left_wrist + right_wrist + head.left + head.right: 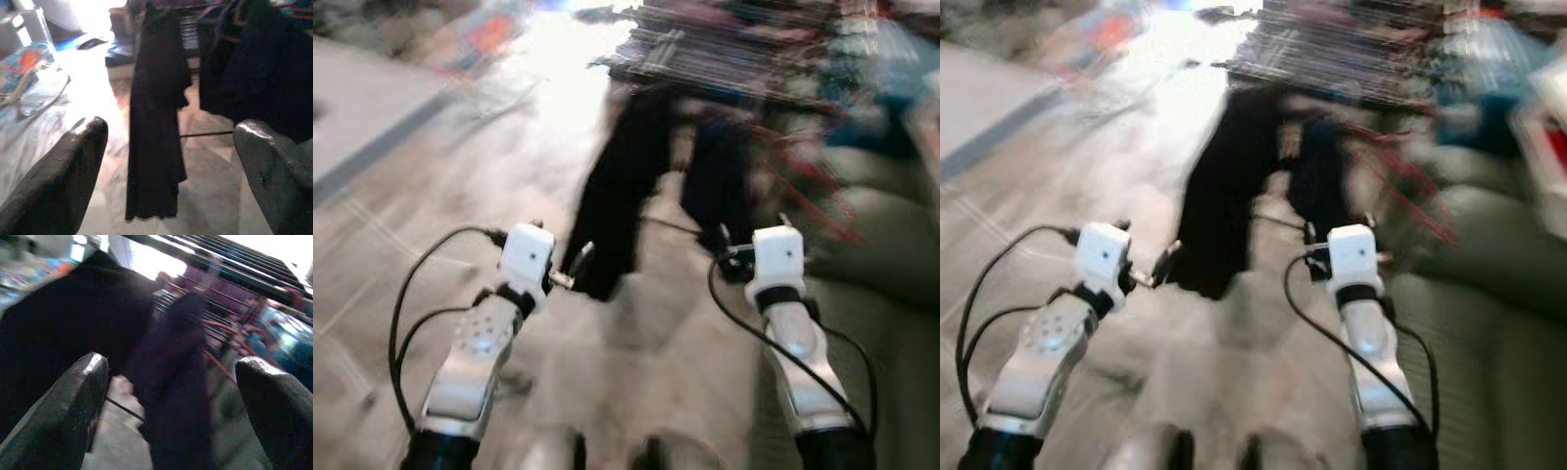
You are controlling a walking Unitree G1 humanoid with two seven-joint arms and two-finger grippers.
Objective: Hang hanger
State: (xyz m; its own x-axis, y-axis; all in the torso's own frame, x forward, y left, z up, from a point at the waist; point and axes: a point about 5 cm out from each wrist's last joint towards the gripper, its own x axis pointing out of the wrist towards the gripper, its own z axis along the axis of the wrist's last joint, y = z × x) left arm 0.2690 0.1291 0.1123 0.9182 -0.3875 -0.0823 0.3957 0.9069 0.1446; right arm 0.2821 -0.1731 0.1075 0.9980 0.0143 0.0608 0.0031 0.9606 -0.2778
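Both silver arms reach forward over the floor (pixel 431 186), head views blurred. Left gripper (pixel 168 147) is spread wide and holds nothing; right gripper (pixel 171 387) is likewise wide and holds nothing. Ahead, dark garments (pixel 622 186) hang from a drying rack (pixel 724 49), close in front of both grippers. Hanger itself cannot be made out in the blur.

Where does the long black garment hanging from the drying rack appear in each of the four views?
Left eye: long black garment, centre.
Right eye: centre-left.
Left wrist: centre, between the open left tool's fingers.
Right wrist: left half, blurred.
Shared landmark: the second dark garment hanging beside it.
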